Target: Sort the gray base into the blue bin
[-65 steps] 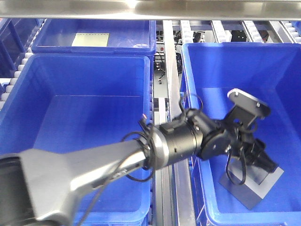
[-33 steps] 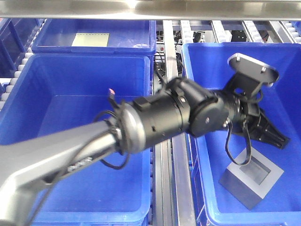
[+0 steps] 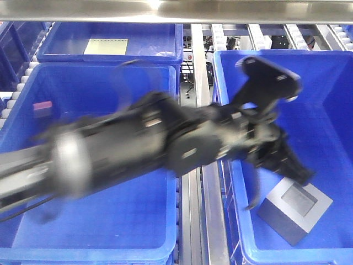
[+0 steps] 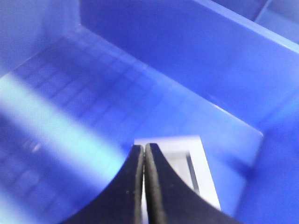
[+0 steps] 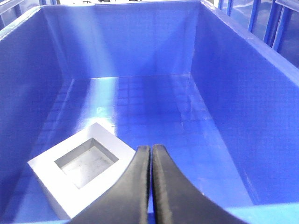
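— Where is the gray base (image 3: 295, 212) right now?

— On the grid floor of the blue bin (image 3: 331, 72) on the right, recess facing up, near the front left corner. Nothing is touching it.

— So which step is this?

— By the look of it the placing is done — the block lies free in the bin, and the left gripper (image 4: 144, 186) hangs above it with its jaws pressed together and nothing between them. In the front view the arm is smeared with blur, so its exact pose is hard to read.

— And the other arm?

— The right gripper (image 5: 152, 186) is pinched together too, empty, looking down into the same bin at the block from just beside it.

— What does the next move call for?

— I'd judge only a clean lift clear of the bin's rim, without catching the block.
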`<state>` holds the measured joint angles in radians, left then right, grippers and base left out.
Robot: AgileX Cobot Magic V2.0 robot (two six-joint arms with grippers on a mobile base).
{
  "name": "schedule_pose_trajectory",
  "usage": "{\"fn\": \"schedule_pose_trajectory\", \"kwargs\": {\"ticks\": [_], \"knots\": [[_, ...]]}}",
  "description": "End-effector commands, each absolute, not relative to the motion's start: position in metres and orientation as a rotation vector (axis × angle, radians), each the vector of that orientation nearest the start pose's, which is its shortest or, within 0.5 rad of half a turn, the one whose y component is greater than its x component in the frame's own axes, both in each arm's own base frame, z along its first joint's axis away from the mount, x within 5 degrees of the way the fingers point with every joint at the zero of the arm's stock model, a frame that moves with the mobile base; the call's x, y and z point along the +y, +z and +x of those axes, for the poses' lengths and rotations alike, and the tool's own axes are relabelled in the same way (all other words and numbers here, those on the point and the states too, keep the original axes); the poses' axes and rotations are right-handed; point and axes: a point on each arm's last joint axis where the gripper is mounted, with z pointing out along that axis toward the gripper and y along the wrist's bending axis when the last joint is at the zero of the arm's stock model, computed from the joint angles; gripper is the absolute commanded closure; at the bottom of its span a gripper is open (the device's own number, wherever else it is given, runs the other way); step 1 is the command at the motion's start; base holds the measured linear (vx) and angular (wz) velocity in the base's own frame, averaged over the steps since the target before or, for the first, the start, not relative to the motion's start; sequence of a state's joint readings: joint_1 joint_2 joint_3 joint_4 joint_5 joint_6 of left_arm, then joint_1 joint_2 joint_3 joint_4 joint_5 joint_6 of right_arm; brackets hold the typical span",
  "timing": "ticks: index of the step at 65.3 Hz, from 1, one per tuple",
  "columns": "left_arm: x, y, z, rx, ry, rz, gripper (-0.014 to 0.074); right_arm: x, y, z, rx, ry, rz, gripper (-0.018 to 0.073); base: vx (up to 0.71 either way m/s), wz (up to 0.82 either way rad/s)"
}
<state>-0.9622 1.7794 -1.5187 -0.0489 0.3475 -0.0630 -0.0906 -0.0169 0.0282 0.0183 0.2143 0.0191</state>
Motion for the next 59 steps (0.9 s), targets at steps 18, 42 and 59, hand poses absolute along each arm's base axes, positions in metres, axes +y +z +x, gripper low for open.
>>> {"fn": "schedule_pose_trajectory", "kwargs": {"ticks": [18,42,59], "knots": [[-0.263,0.366,0.182,1.715,-0.761,0.774,0.0604,-0.005,0.191,0.056,1.640,-0.049,0.093,0.0564,0.00,0.00],[-0.180,0.360,0.125,1.561,-0.814,0.699,0.0604,-0.005,0.191,0.056,1.640,-0.049,0.093,0.0564,0.00,0.00],[-0.131,0.351,0.092,1.443,-0.853,0.643,0.0604,-0.005,0.191,0.056,1.640,-0.049,0.093,0.0564,0.00,0.00]]}}
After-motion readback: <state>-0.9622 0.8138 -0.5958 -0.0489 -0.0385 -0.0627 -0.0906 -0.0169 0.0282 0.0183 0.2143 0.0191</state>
